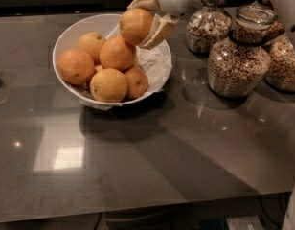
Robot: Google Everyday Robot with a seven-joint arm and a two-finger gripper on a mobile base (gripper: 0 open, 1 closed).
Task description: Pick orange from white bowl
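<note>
Camera view: nearest lies the dark grey countertop, smooth and glossy, with pale patches of reflected light. On it stands the white bowl, wide, round and thin-rimmed, with crumpled white paper spilling over its right side. Six round, dimpled oranges are heaped inside and hide the bowl's bottom. Above the far rim, the gripper pinches the orange between two beige fingers, one on its upper side and one at its lower right. Whether this fruit touches the heap below cannot be told. The white arm is cut off by the top edge. To the right stand rounded glass jars of grainy filling, the rightmost partly hidden by the robot's white body.
</note>
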